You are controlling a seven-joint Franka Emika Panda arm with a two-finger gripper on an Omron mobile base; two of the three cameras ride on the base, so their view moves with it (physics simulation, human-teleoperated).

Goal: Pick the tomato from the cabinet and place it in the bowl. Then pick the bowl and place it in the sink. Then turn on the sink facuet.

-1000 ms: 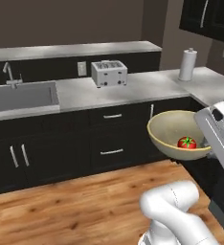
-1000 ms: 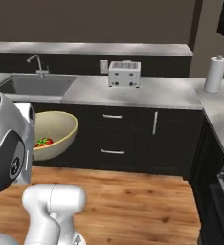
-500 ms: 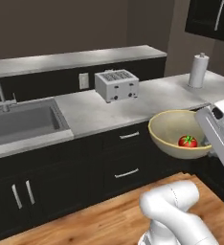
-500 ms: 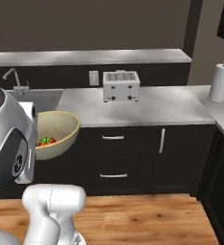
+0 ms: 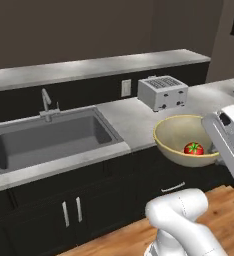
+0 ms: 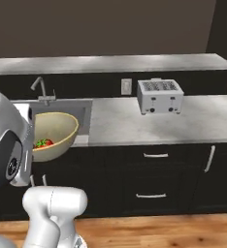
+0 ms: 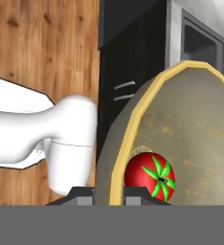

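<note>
Tomato (image 7: pixel 150 177): lies low inside the bowl, just beside the tool's grip on the rim.
Bowl (image 5: pixel 181 135): carried in the air by its rim, in front of the worktop edge, right of the sink.
Tool (image 7: pixel 109 191): pinched tight on the bowl's rim.
Sink (image 5: pixel 49 142): sunk in the worktop (image 5: pixel 134 117), faucet (image 5: pixel 46 100) behind it.
Toaster (image 5: pixel 162 92): on the worktop behind the bowl.
</note>
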